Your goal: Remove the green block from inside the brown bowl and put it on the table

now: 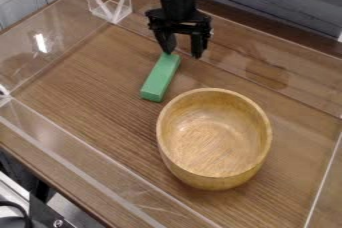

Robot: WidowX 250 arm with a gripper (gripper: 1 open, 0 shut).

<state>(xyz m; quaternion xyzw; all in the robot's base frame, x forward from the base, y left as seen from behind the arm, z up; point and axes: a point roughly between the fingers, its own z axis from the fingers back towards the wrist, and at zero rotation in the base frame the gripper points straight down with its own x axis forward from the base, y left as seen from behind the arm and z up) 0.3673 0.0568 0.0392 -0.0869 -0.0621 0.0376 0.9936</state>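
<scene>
the bowl (214, 138) sits nearest on the tabletop (80, 92), holding nothing. just beyond it to the left the block (160, 77) lies flat on the wood. farther back the pincer (179, 45) hangs open above the block's far end.
</scene>
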